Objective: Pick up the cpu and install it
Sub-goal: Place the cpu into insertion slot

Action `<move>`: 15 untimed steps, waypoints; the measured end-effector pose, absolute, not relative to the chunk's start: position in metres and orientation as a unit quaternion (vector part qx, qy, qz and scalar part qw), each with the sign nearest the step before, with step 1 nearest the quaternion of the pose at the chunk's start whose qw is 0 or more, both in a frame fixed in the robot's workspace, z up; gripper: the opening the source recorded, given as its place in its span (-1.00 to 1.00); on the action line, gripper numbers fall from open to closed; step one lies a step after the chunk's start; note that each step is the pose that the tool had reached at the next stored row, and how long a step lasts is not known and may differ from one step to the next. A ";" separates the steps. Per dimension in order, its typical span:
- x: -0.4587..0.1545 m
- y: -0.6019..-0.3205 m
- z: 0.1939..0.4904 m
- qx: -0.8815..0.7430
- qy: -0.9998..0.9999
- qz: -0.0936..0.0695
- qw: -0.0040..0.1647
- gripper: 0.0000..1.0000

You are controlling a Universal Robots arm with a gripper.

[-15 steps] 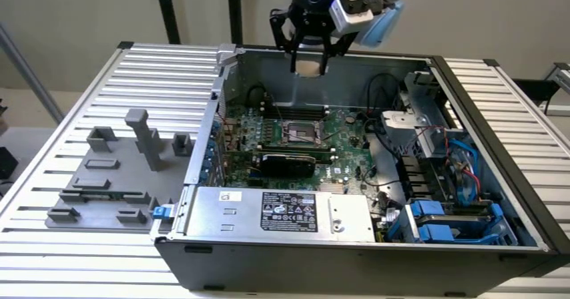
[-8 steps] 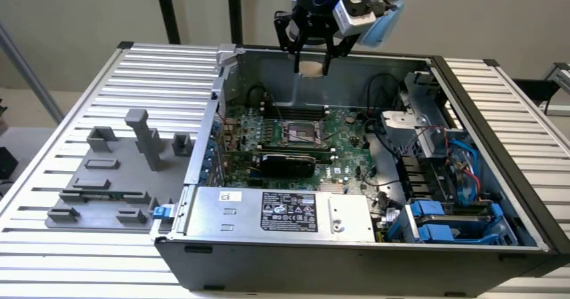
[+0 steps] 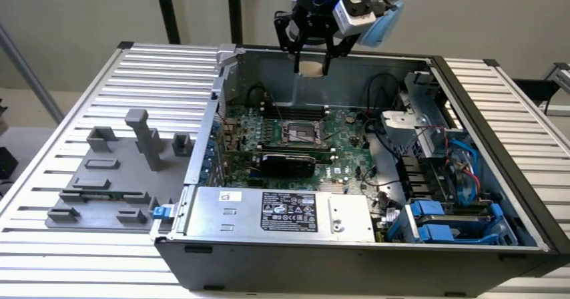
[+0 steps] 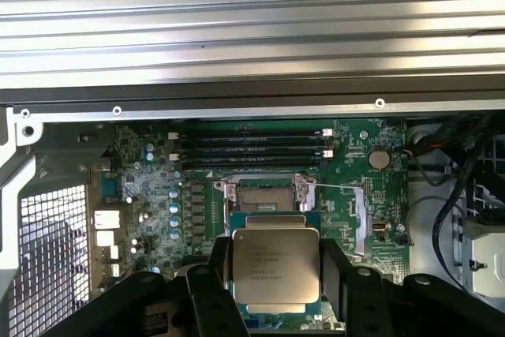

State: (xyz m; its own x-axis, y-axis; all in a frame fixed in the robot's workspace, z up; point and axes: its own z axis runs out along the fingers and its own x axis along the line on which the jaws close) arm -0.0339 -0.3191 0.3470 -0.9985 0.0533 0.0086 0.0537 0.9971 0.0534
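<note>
1. One arm carries the gripper (image 3: 312, 64), which hangs over the far wall of the open computer case (image 3: 356, 262), well above the boards inside.
2. Two black fingers (image 4: 215, 282) pinch the cpu (image 4: 276, 270) by opposite edges. We see the jaws set against its sides, not spread free of it.
3. In the wrist view the cpu lies flat between the fingers, with its silvery top plate and printed lettering facing the camera and a thin green rim around the plate.
4. In the exterior view the cpu (image 3: 311, 69) shows as a pale square at the fingertips, held in the air and touching nothing else.
5. We find the socket (image 3: 298, 133) on the green motherboard (image 3: 343, 169), in the middle of the case floor and below the gripper. Its centre is dark inside a metal frame.
6. In the wrist view the socket (image 4: 264, 199) sits just past the edge of the held cpu, with four memory slots (image 4: 248, 146) beyond it and a coin battery (image 4: 379, 159) off to one side.
7. The grey power supply (image 3: 285, 212) fills the near side of the case. Blue drive brackets (image 3: 445, 227) stand at the exterior view's right.
8. A grey fixture (image 3: 107, 179) rests on the slatted table (image 3: 521, 112) at the exterior view's left, well apart from the gripper.
</note>
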 end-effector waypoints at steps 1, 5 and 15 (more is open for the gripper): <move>-0.034 -0.319 0.347 -0.027 -0.999 -0.027 0.004 0.10; -0.034 -0.319 0.347 -0.031 -0.999 -0.027 0.004 0.10; -0.034 -0.319 0.344 -0.119 -0.993 -0.027 0.002 0.10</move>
State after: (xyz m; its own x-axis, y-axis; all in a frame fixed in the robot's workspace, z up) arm -0.0339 -0.3191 0.3436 -0.9716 0.2365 0.0106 0.2367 0.9701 0.0528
